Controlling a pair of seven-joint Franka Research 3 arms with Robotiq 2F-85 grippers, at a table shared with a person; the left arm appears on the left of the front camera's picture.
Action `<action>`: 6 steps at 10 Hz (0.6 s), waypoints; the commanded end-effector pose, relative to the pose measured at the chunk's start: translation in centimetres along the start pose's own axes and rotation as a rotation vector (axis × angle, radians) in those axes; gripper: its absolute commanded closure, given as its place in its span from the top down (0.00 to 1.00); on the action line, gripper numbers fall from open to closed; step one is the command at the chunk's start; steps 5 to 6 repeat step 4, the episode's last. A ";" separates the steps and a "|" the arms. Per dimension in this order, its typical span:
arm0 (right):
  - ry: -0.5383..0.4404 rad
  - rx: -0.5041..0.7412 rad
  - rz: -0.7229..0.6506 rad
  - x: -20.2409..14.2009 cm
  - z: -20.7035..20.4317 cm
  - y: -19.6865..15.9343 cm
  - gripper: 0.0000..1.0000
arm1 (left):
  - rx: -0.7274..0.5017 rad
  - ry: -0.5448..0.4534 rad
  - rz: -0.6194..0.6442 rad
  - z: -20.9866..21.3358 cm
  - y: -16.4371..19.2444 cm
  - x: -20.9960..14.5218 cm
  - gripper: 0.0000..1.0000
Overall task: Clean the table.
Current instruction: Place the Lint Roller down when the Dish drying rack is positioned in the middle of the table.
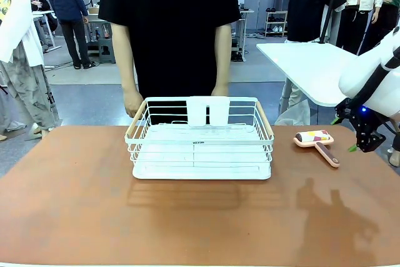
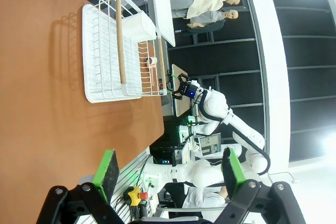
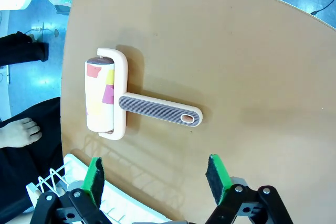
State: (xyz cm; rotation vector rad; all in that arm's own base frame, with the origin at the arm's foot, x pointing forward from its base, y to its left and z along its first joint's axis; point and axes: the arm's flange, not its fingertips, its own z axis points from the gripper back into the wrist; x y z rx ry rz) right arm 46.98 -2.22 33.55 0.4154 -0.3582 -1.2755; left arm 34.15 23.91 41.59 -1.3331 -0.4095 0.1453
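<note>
The reddish-brown table (image 1: 75, 204) carries a white wire basket (image 1: 200, 142) in its middle and a pink-framed lint roller (image 1: 315, 141) with a patterned roll to the basket's right. My right gripper (image 1: 359, 147) hovers beside the table's right edge, just right of the roller. In the right wrist view the roller (image 3: 113, 100) lies flat on the table (image 3: 252, 51), its handle pointing to the right; my right gripper (image 3: 156, 179) is open and empty. My left gripper (image 2: 169, 174) is open and empty off the table's (image 2: 42, 129) edge, far from the basket (image 2: 113, 51).
A person in black stands at the far side with both hands hanging down. A white-topped table (image 1: 312, 67) stands at the back right, close above my right arm. The basket's corner (image 3: 58, 182) lies well to the left of my right gripper.
</note>
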 end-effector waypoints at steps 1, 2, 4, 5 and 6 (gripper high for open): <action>0.003 0.010 -0.002 -0.2 -0.1 -0.2 1.00 | -0.010 -0.005 -0.005 0.2 -0.1 -0.2 1.00; 0.003 0.010 -0.002 -0.2 -0.1 -0.2 1.00 | -0.010 -0.005 -0.005 0.2 -0.1 -0.2 1.00; 0.003 0.010 -0.002 -0.2 -0.1 -0.2 1.00 | -0.010 -0.005 -0.005 0.2 -0.1 -0.2 1.00; 0.003 0.010 -0.002 -0.2 -0.1 -0.2 1.00 | -0.010 -0.005 -0.005 0.2 -0.1 -0.2 1.00; 0.003 0.010 -0.002 -0.2 -0.1 -0.2 1.00 | -0.010 -0.005 -0.005 0.2 -0.1 -0.2 1.00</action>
